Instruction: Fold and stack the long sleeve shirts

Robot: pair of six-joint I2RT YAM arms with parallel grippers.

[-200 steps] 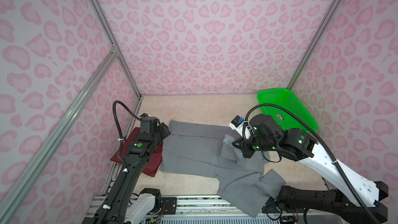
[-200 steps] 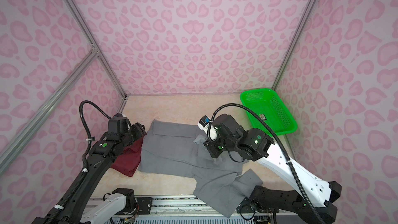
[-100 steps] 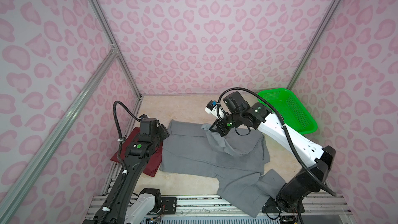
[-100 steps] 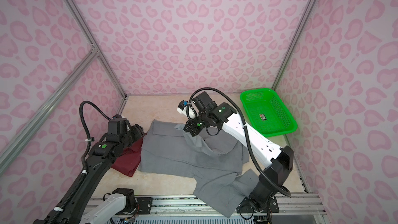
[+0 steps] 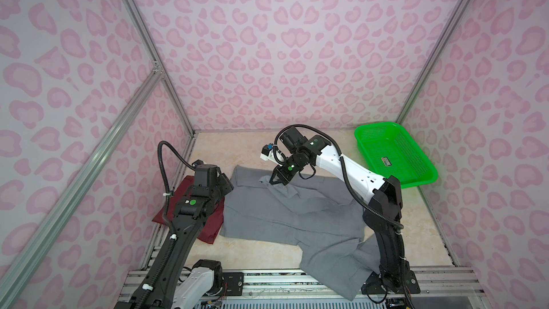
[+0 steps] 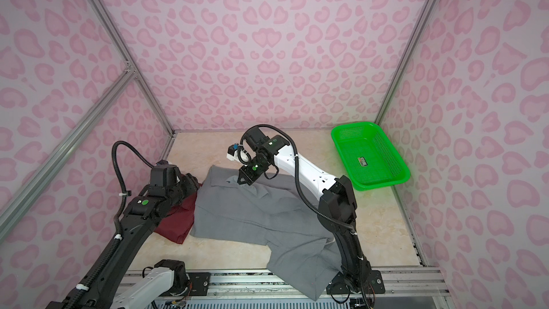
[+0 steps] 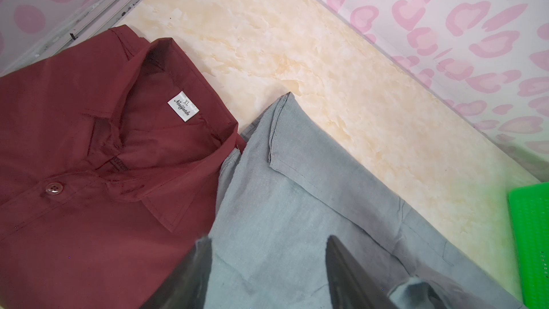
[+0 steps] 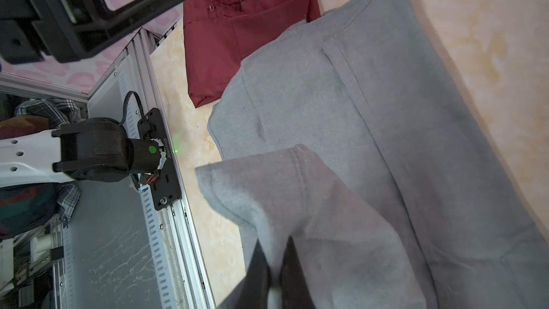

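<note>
The grey shirt (image 5: 285, 218) is spread at lower centre in both top views, only partly folded. The maroon shirt (image 6: 178, 224), lower left, is already folded. Grey cloth is pinched by the right jaws; the left jaws are spread, empty. Stacking is left.

The plain mid-grey cloth shirt (image 5: 297, 218) and the dark maroon collared shirt (image 7: 74, 233), with its white neck label (image 7: 183, 106), are both unpatterned. The perforated plastic basket (image 5: 419, 181) is bright green; the wall panels (image 5: 282, 54) are pale with pink blotches.
</note>
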